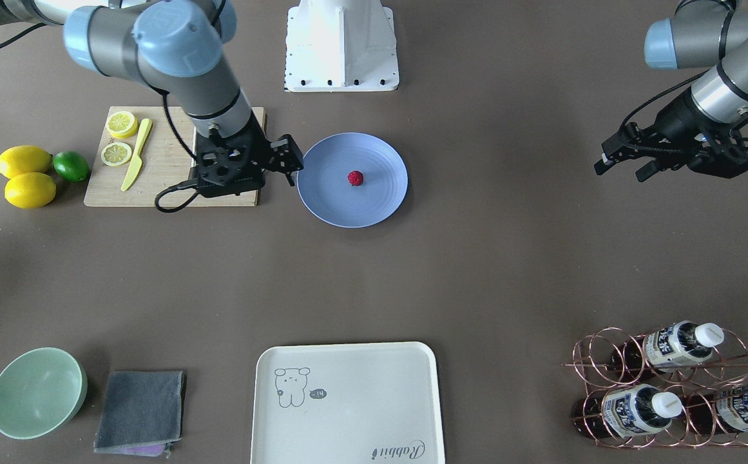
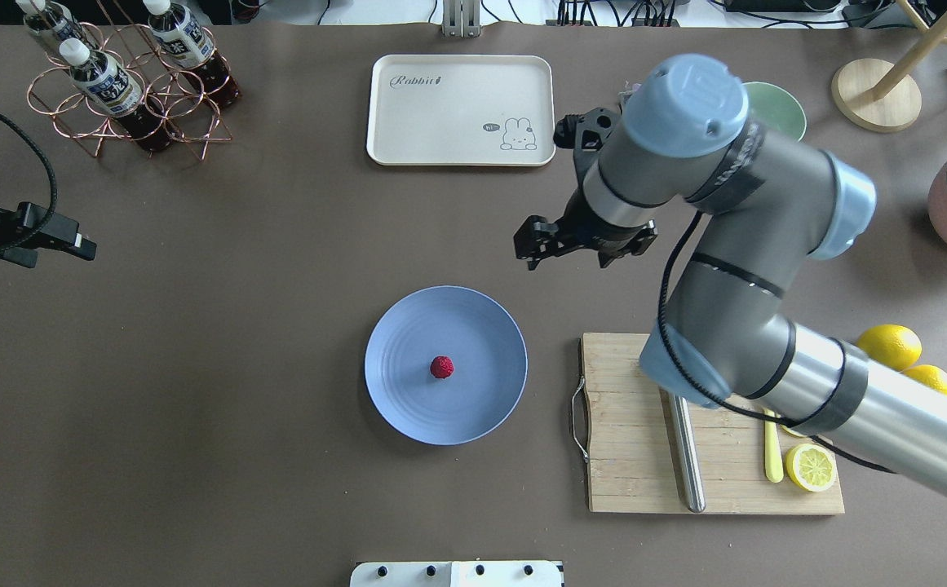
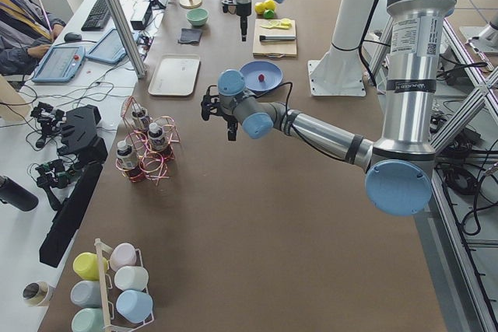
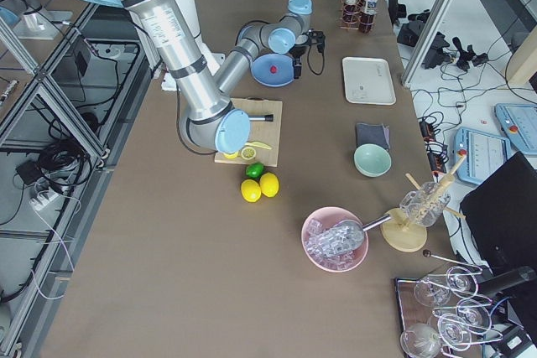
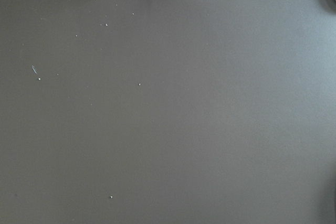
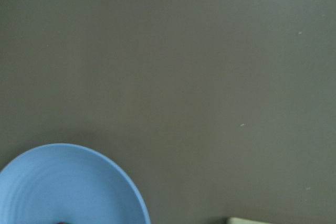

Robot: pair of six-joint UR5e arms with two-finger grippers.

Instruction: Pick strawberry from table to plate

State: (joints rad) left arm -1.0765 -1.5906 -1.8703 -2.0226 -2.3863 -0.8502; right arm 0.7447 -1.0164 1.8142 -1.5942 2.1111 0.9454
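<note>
Shining soft and even from above, bright all over the table (image 1: 477, 270). Making only faint, fuzzy shadows beside the plate (image 1: 328, 193) and the green bowl (image 1: 37, 393). Looking sharp in the wide views. Making the poles (image 3: 117, 15) lean near the edges of the side views. Looking greyer and a little blurry in both wrist views, getting darker toward the left in the left wrist one.

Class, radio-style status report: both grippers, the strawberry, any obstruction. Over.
Left gripper open, empty, off to the side. Right gripper open, empty, near plate. Strawberry sitting mid-plate. Nothing obstructing.
</note>
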